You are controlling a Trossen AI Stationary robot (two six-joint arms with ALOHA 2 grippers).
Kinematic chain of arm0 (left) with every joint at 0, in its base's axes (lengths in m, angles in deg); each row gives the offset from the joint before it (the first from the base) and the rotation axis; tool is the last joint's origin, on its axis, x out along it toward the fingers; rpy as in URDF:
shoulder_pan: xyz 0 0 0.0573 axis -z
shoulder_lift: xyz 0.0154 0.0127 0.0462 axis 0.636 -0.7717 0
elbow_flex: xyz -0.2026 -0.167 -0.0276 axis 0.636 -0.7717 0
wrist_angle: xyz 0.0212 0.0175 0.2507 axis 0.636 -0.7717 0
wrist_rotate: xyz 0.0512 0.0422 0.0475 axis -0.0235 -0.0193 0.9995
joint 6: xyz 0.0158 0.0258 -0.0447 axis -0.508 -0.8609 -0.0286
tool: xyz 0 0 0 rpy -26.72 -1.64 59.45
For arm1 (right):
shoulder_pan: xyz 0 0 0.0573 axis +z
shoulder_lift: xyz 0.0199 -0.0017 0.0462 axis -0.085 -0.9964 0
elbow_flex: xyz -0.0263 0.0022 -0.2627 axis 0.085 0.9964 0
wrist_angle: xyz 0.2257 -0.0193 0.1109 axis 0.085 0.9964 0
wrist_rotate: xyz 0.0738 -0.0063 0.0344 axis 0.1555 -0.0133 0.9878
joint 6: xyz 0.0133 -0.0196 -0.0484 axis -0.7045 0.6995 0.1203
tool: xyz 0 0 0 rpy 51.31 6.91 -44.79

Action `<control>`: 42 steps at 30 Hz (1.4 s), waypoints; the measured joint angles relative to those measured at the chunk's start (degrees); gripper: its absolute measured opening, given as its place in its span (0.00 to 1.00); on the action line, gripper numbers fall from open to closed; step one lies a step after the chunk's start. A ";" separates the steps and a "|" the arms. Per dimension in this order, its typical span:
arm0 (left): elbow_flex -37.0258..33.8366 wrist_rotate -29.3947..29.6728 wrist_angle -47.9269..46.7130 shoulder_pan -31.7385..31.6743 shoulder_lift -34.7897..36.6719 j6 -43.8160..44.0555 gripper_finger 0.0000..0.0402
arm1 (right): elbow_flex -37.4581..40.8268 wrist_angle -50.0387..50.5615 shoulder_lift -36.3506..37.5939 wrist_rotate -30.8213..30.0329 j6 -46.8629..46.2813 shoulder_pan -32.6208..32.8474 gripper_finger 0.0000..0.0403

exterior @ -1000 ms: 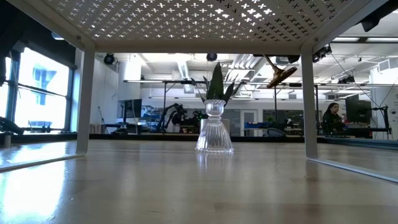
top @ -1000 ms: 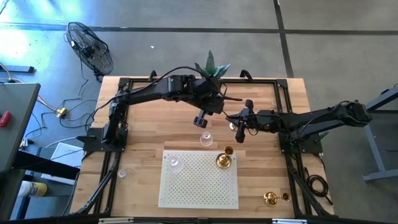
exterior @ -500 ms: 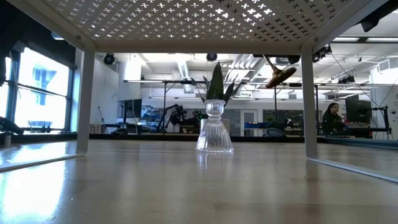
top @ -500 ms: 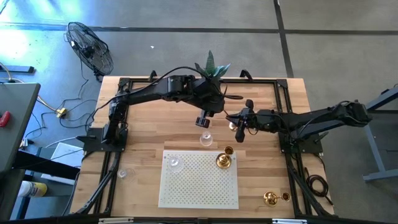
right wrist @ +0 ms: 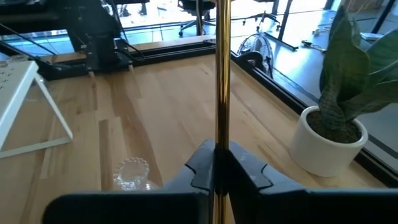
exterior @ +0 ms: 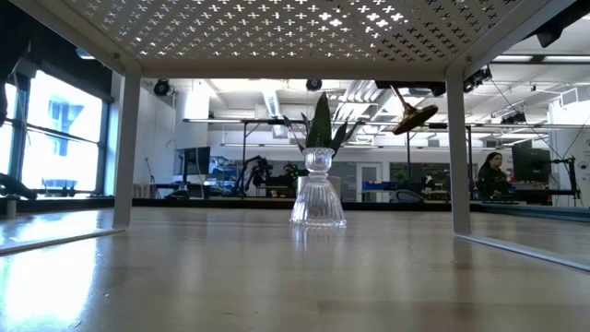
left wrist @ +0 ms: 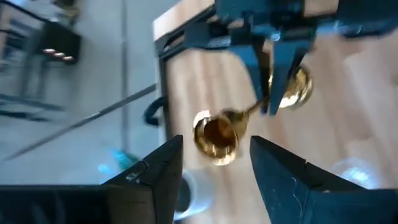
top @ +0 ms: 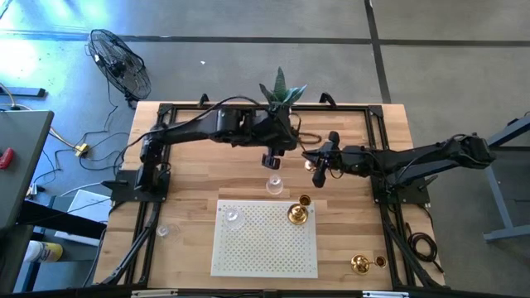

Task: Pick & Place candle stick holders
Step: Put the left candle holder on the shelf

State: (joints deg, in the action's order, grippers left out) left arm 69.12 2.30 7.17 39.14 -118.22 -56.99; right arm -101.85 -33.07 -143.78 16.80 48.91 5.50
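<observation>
Holding brass candle stick holder (top: 312,165) by stem in my right gripper (top: 321,163), fingers clamped, above table (top: 190,178) centre. Left gripper (top: 270,160) spread, empty, hovering near glass holder (top: 274,185) behind white rack (top: 265,240).

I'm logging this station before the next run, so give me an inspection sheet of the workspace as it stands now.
Surface: wooden table, white perforated rack on it.
Job's things: gold holder and glass holder on rack; glass holder on table; gold holder near table's corner.
Clutter: potted plant.
Grippers: right gripper shut on gold holder stem; left gripper open, empty.
Cables: black cable beside the right arm's base.
Surroundings: floor fan; person in the background.
</observation>
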 joint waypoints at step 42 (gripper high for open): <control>-0.90 -9.58 -28.95 19.51 17.60 35.93 0.46 | -0.02 2.71 30.19 1.92 6.81 21.03 0.02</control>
State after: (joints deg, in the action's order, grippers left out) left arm 68.22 -7.28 -21.78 58.65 -100.63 -21.07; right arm -101.88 -30.36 -113.59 18.72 55.72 26.53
